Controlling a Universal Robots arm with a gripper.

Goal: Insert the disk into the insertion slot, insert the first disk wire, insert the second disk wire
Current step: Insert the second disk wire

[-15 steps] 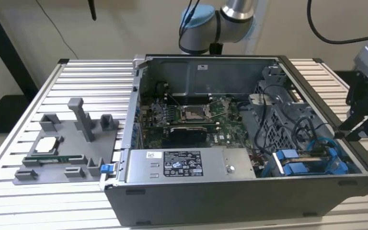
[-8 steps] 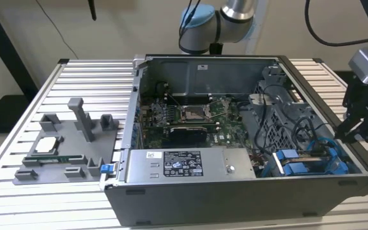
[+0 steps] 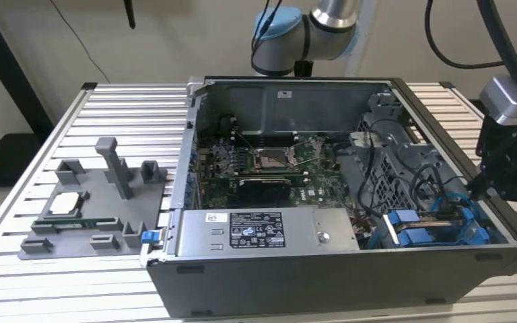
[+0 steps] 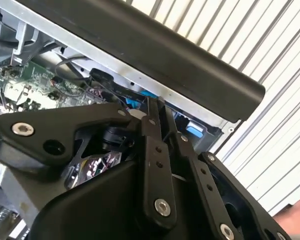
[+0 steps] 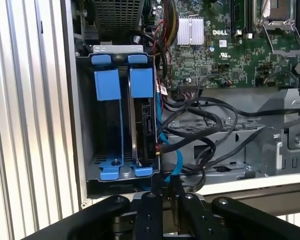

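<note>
**Disk looks seated, gripper parked at the bay's edge**

The black two-finger gripper (image 5: 162, 192) has its fingers closed on a thin black cable, right at the rim of the grey sheet-metal drive bay with blue plastic tabs (image 5: 117, 77). That bay sits in the corner of the open grey computer case (image 3: 330, 282) nearest the exterior view's right. The silver-grey hard drive in its bright blue carrier (image 5: 142, 125) stands in one compartment; the one beside it is bare. So I'd say we're at the wire steps: a light blue cable (image 5: 172, 152) and loose black cables (image 5: 210, 130) run just beside the drive. Room is tight, with the case wall close alongside.
</note>
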